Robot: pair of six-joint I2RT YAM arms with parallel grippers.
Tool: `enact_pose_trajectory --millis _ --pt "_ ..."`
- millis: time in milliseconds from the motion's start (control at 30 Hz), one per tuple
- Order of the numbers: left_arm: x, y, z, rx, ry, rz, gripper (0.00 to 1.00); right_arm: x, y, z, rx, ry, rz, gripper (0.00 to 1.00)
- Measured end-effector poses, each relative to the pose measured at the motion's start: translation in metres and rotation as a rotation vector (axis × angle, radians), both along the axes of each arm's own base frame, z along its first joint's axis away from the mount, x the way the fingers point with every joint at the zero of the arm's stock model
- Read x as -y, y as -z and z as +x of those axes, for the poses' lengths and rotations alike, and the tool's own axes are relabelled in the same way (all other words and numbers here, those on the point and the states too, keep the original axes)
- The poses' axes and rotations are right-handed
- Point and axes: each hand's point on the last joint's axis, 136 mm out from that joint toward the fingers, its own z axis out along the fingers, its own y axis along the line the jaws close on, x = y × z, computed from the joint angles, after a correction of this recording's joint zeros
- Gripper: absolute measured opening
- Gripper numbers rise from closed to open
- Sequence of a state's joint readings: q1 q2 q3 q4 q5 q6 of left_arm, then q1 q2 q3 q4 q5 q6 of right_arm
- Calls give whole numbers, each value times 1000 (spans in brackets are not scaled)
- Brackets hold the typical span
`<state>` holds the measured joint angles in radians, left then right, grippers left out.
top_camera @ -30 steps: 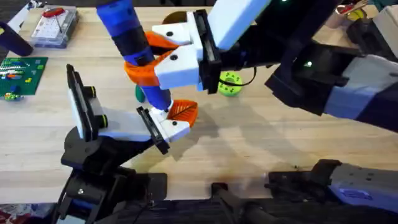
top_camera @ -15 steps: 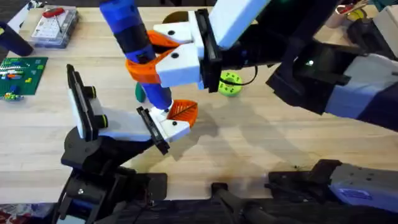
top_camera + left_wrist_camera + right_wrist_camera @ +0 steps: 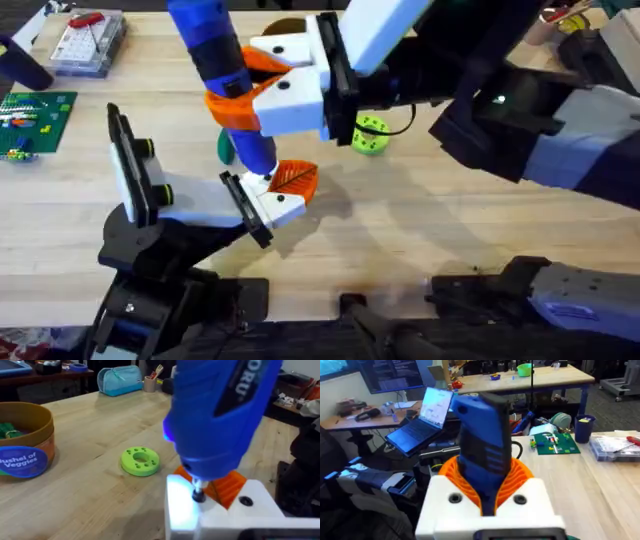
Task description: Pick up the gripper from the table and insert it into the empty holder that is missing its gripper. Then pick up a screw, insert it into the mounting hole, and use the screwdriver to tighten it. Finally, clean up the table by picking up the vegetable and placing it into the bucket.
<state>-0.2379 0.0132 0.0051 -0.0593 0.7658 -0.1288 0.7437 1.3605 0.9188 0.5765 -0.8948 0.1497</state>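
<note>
Your right gripper, clamped on the screwdriver, has drifted slightly rightward with its bit on the white part your left gripper holds, so tightening looks underway.

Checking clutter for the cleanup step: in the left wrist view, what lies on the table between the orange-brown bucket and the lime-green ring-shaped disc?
Nothing: the wood between the orange-brown bucket and the lime-green ring-shaped disc is bare in the left wrist view.

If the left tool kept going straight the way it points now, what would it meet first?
Probably the screwdriver, whose bit already stands just ahead of the left tool. The lime-green disc lies farther on; depth is uncertain.
</note>
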Motion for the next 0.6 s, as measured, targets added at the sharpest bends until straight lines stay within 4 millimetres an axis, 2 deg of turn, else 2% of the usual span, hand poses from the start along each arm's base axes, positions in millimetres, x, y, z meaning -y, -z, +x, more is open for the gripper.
enact_pose_trajectory --millis 600 --pt "0 0 0 2 0 0 17 4 -2 -4 11 2 2 85"
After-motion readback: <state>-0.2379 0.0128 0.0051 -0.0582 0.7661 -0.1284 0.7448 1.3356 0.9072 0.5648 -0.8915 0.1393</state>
